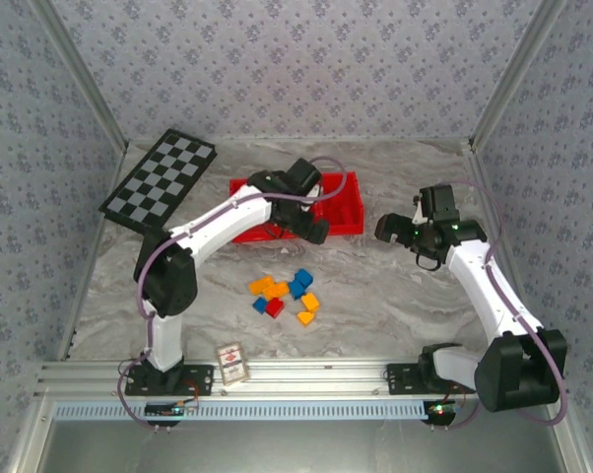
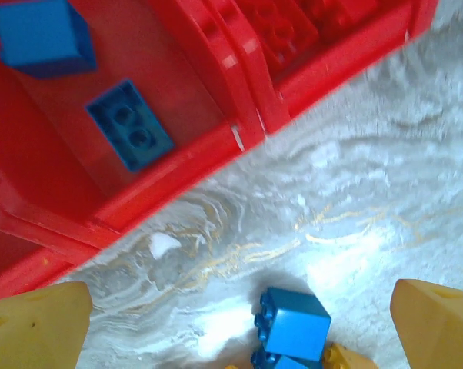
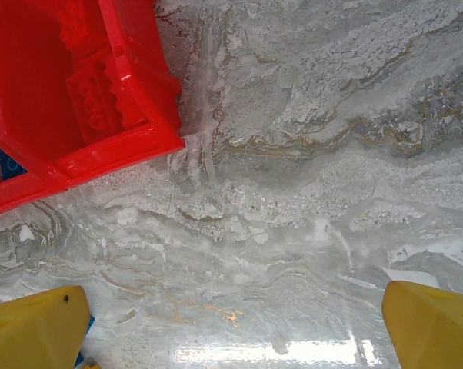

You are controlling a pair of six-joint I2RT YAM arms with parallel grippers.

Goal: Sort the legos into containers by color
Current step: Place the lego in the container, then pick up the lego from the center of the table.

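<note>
1. Our left end effector (image 1: pixel 314 230) gapes wide and empty at the tray's (image 2: pixel 170 175) near wall.
2. Our right end effector (image 3: pixel 235 330) stands wide too.
3. We see two blue legos (image 2: pixel 129 134) in one compartment (image 2: pixel 178 84), and more legos (image 1: pixel 287 296) loose on the surface (image 2: pixel 354 192).

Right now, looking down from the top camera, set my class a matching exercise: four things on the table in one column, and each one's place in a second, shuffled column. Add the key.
Things
1. checkered board
2. small card box
3. red tray
4. loose bricks

Places
A. near edge, left of centre
B. far left, against the side wall
C. middle, between the tray and the near edge
D. far side, around the centre

Pairs: 1-B, 2-A, 3-D, 4-C
</note>
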